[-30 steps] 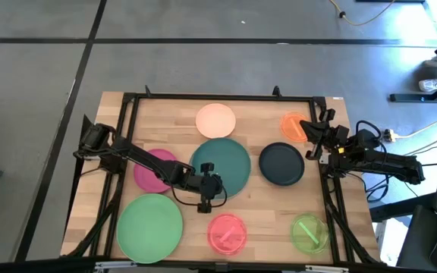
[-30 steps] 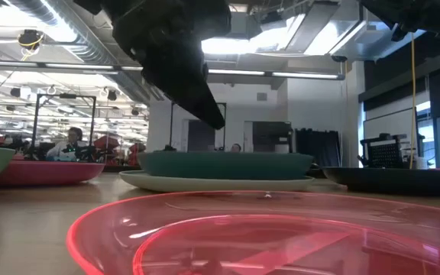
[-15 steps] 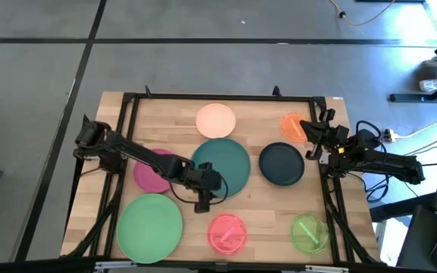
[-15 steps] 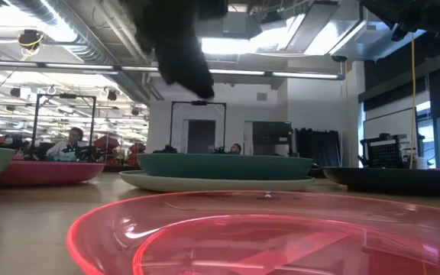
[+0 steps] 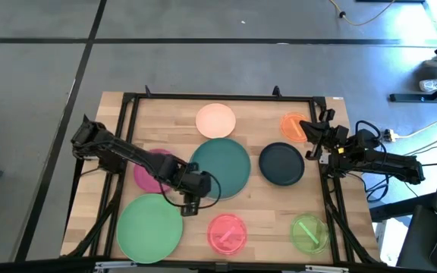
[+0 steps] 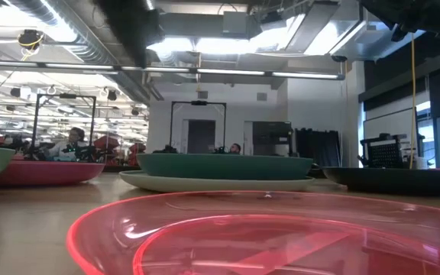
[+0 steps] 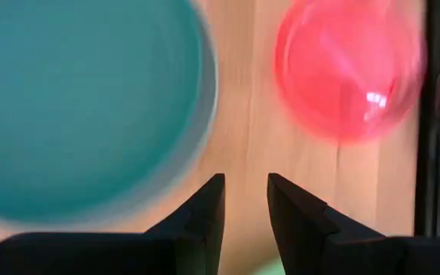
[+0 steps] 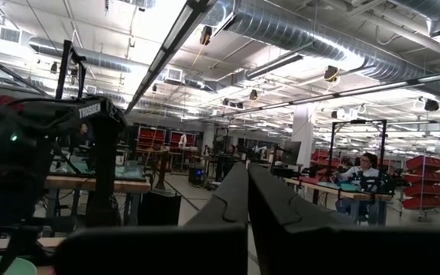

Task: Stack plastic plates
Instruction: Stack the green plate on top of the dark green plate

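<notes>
Centrally, the teal plate (image 5: 220, 167) sits stacked on a pale blue-grey plate (image 6: 205, 182) on the tabletop (image 5: 256, 121). Just off its rim, toward the pink plate (image 5: 227, 232), the left gripper (image 5: 190, 204) hovers empty, fingers slightly parted. Beyond the dark navy plate (image 5: 281, 164) and beside the orange plate (image 5: 292, 125), the right gripper (image 5: 309, 139) waits closed.

Even overhead light, soft shadows on worktop (image 5: 256, 201). Left wrist view motion-blurred. Ceiling lights (image 6: 228, 46) glare in low view; near pink plate (image 6: 266, 237) out of focus.
</notes>
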